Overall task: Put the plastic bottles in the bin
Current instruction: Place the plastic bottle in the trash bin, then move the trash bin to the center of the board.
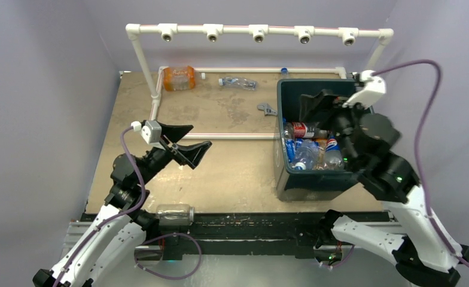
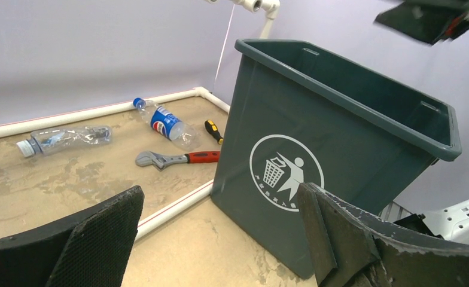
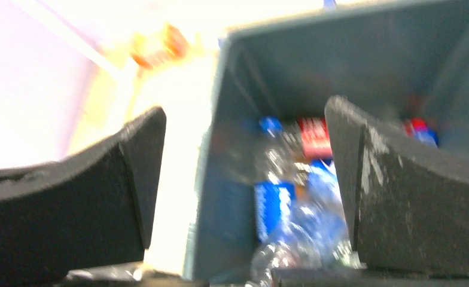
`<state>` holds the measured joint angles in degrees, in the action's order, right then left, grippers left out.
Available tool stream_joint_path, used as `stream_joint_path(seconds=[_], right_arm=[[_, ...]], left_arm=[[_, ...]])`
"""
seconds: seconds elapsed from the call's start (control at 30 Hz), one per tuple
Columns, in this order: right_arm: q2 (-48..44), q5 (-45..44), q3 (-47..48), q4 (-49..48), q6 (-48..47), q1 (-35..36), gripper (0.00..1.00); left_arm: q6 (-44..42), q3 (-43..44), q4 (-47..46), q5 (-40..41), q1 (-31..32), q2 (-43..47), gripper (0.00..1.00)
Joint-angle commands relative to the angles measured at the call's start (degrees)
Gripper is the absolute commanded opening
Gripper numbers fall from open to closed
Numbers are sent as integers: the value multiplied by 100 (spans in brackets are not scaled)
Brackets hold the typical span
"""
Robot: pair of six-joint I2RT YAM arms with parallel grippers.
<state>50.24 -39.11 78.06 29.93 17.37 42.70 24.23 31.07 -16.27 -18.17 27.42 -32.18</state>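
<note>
Dark green plastic bin (image 1: pixel 308 182) with a white recycling logo stands directly beneath the right gripper (image 3: pixel 245 119), whose jaws gape wide and grip nothing; its own view is badly blurred. Plastic bottles (image 1: pixel 307 146) heaped inside are partly hidden by that arm. The left gripper (image 2: pixel 220 191) hangs wide open and empty, the bin just ahead to its right. Beyond its fingers lie a blue-labelled clear bottle (image 2: pixel 166 122), a crushed clear bottle (image 2: pixel 64 139), a red-handled wrench (image 2: pixel 175 158) and a yellow-and-black screwdriver (image 2: pixel 214 131), partly hidden behind the bin.
</note>
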Motion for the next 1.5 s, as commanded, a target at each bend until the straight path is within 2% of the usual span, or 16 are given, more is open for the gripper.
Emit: stream_joint_path(seconds=[0.0,0.07,0.27,0.4,0.57,1.1,1.27,1.47], right_arm=[[283,1392,636,218,56,-7,99],[458,1673,607,323,63,-7,99],[672,1481,304,218,-149,-7,99],[893,1768,257,140,-172,-7,99],[1213,1945,248,161,-221,-7,94],[1790,1547,789,1108,-838,1,55],[1799,1592,805,1194,-875,2,39],[1734,1887,975,1436,-824,15,28]], left_arm=[[-128,259,-35,89,19,-11,99],[-135,266,-23,99,21,-32,99],[-163,278,27,111,20,-90,99],[-168,294,51,109,26,-143,99],[-173,324,110,100,22,-182,99],[-199,357,184,97,22,-265,99],[-201,360,195,95,23,-293,99],[-199,365,201,90,22,-319,99]])
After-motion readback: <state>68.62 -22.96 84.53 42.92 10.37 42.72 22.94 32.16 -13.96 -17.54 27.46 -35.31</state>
